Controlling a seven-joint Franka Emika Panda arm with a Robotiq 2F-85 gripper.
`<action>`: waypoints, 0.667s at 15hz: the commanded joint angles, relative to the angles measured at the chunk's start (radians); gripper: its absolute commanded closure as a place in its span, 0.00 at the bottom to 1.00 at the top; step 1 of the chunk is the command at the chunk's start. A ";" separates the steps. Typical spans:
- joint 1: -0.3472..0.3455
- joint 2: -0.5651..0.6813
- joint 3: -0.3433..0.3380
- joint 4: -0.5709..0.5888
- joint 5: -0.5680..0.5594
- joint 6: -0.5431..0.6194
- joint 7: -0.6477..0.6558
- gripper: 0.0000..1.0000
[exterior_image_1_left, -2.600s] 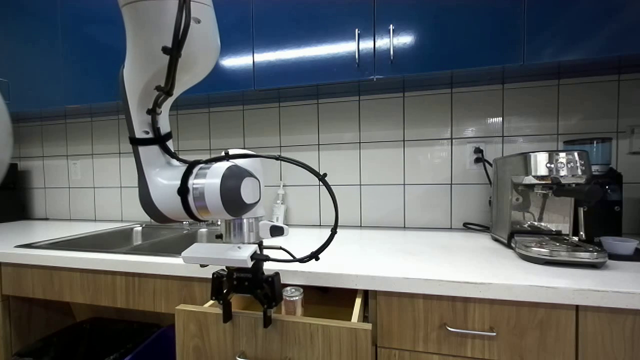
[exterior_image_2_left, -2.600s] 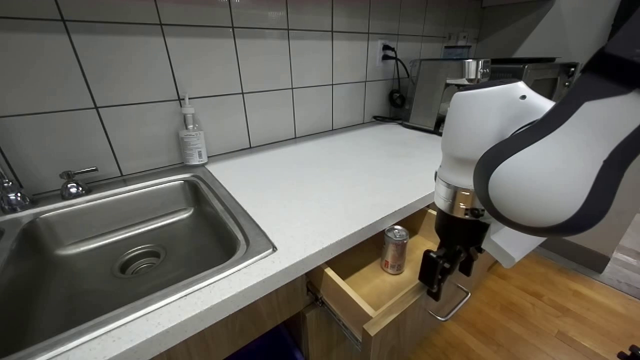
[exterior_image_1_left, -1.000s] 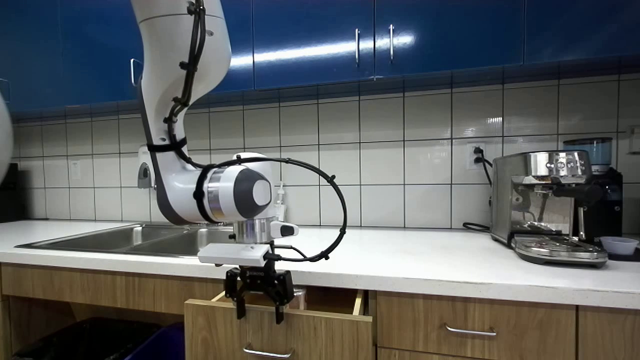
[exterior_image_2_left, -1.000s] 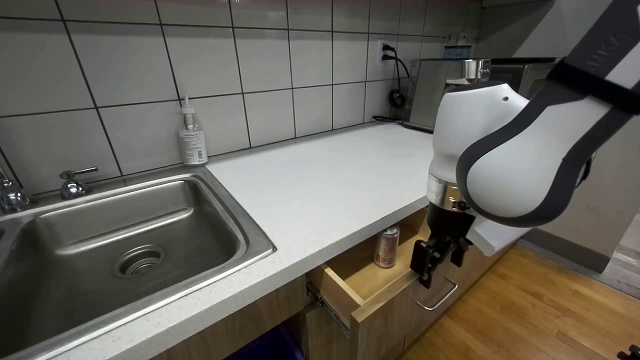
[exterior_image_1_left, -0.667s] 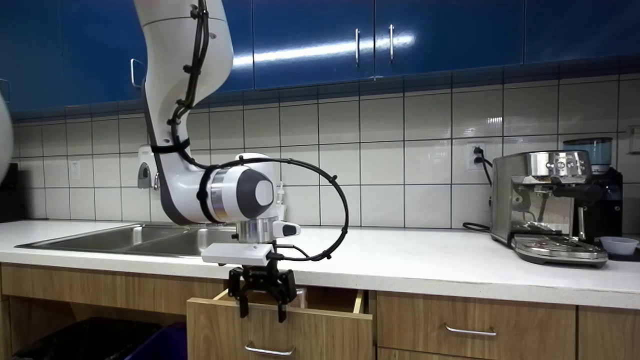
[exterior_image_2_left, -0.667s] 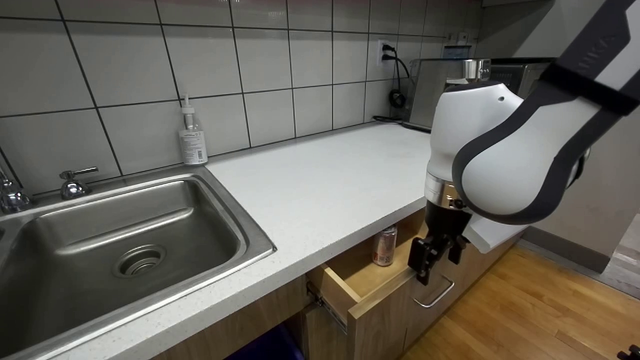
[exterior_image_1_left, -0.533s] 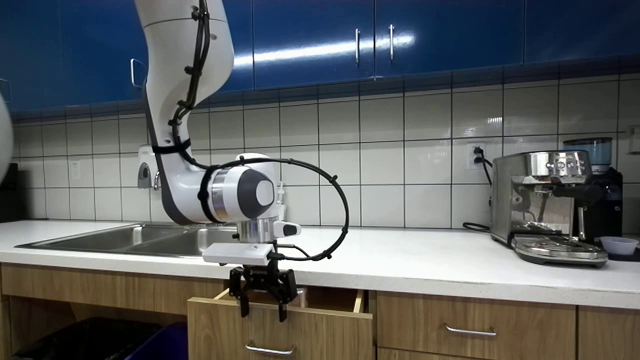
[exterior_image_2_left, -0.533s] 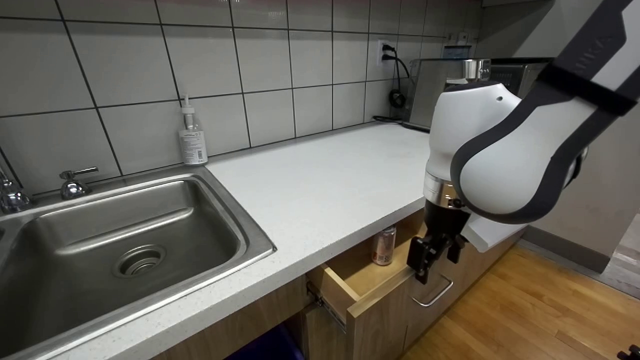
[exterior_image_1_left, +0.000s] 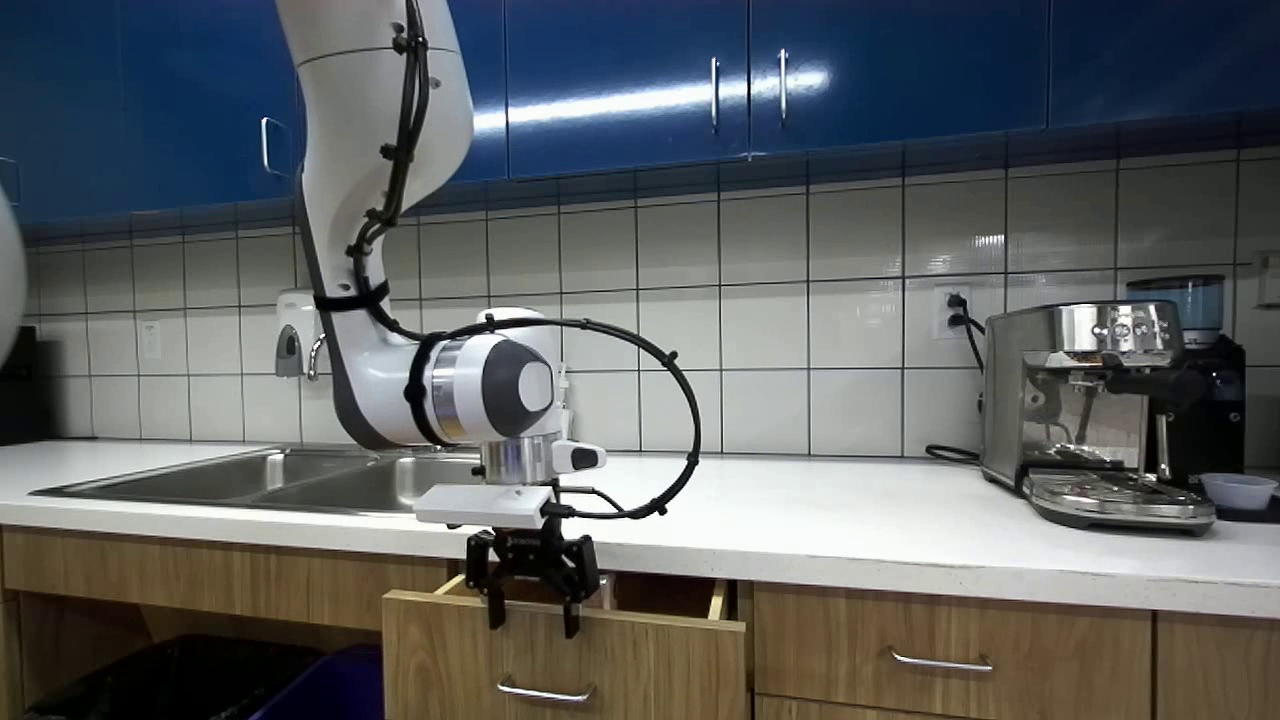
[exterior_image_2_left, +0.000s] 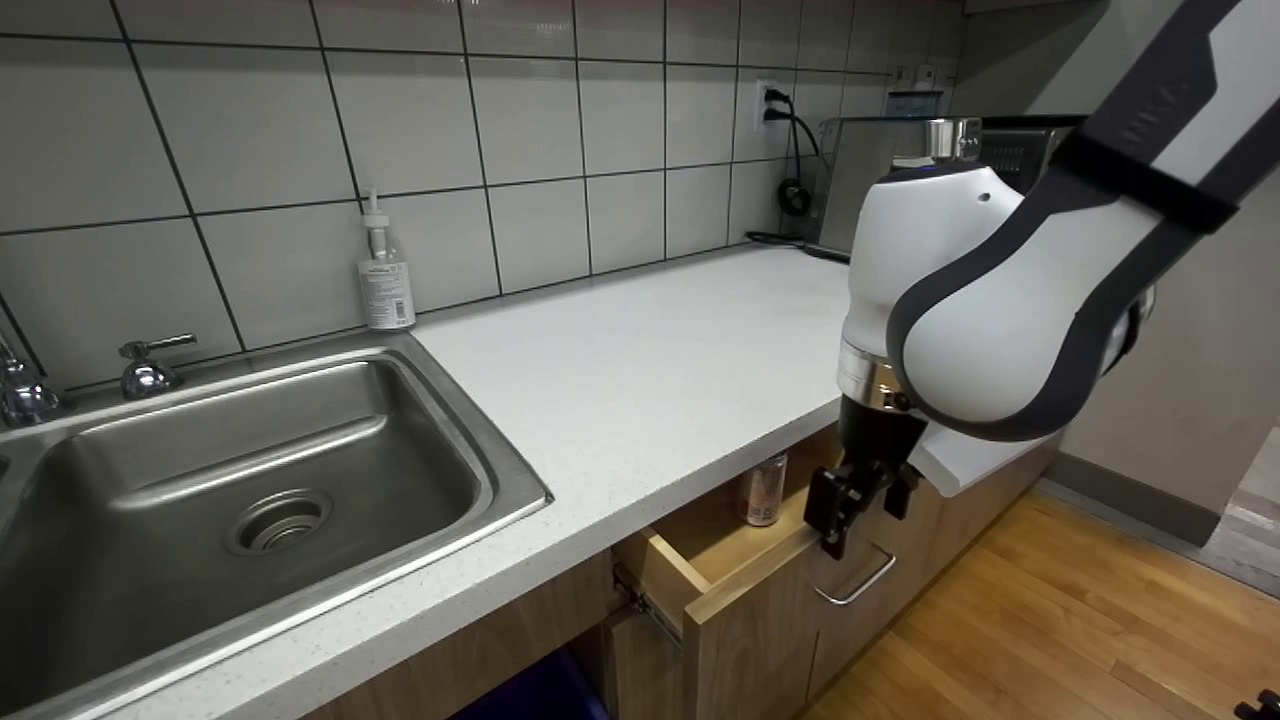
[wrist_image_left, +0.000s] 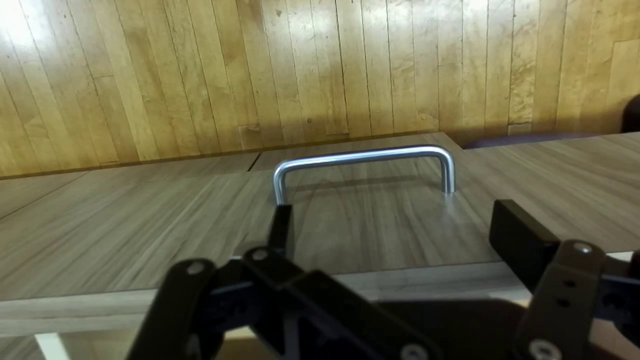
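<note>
The gripper (exterior_image_1_left: 533, 620) is up close, at the top of the front of the drawer (exterior_image_1_left: 650, 675). Its fingers (wrist_image_left: 520, 240) are spread wide and pinch nothing. The tips hang outside the drawer's front, higher than the drawer's handle (exterior_image_1_left: 545, 692). They seem to touch the wood, but I can't be sure. The drawer is part way in and part way out. So I'd say a good bit is done, and what is left is the gap: the drawer is not shut yet.

Inside the drawer, behind its front, a can (exterior_image_2_left: 763, 492) stands up straight. That part looks done. Over the back of the drawer is the white counter (exterior_image_2_left: 650, 340). To the left of the drawer, in both exterior views, is the sink (exterior_image_2_left: 485, 440). Well behind the drawer is a soap bottle (exterior_image_2_left: 386, 285). Far off to the right of the drawer is a coffee machine (exterior_image_1_left: 1060, 420).

Since the oldest pictures, the drawer has slid deeper under the counter. The gripper went along with it, just as wide. In an exterior view the handle was mostly cut off, and now it all shows. The can rode back with the drawer, so the counter's edge now hides some of its top. The sink and soap bottle did not move.
</note>
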 joint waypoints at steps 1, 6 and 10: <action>-0.017 0.028 -0.006 0.054 -0.008 0.002 0.001 0.00; -0.022 0.043 -0.011 0.078 -0.007 -0.003 -0.002 0.00; -0.025 0.055 -0.016 0.098 -0.008 -0.006 -0.002 0.00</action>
